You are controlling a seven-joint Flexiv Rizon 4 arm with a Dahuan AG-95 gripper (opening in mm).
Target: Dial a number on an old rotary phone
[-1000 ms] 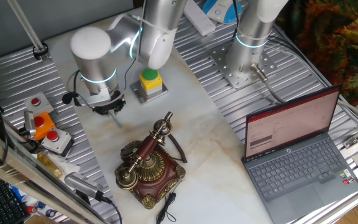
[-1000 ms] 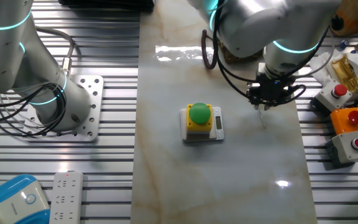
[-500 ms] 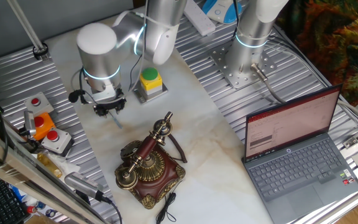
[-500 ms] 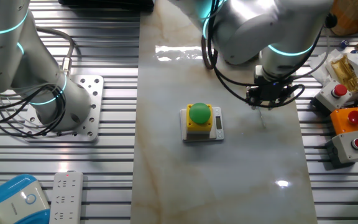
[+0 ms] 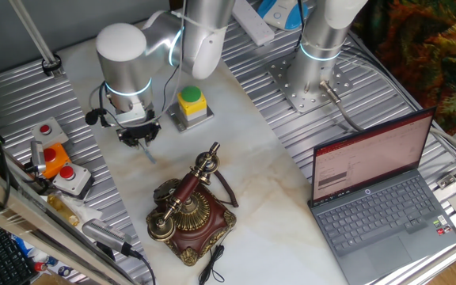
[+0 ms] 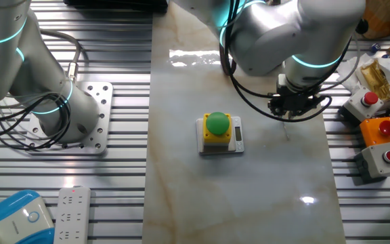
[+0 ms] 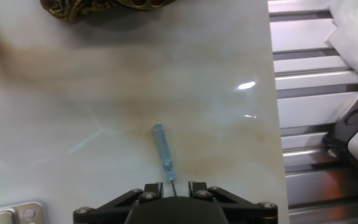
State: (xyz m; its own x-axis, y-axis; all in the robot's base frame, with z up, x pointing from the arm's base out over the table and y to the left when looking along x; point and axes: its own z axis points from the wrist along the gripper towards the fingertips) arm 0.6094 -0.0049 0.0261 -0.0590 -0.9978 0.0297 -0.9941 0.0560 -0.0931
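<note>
Phone: old rotary phone (image 5: pixel 187 212) is set at 6 o'clock on the table (image 5: pixel 275 178), handset cradled.
Handling: judged heavy, rigid; brass dial likely stiff; finger holes are to be engaged, not the body.
Gripper: gripper (image 5: pixel 146 150) hangs at 11 o'clock from phone, well apart.
Grip: jaws partly open above a thin blue-handled screwdriver (image 7: pixel 163 151).

Your gripper (image 5: pixel 143 149) hangs over the marble table (image 5: pixel 252 170), well apart from the phone (image 5: pixel 188 210), beside the yellow button box (image 5: pixel 191 105).
</note>
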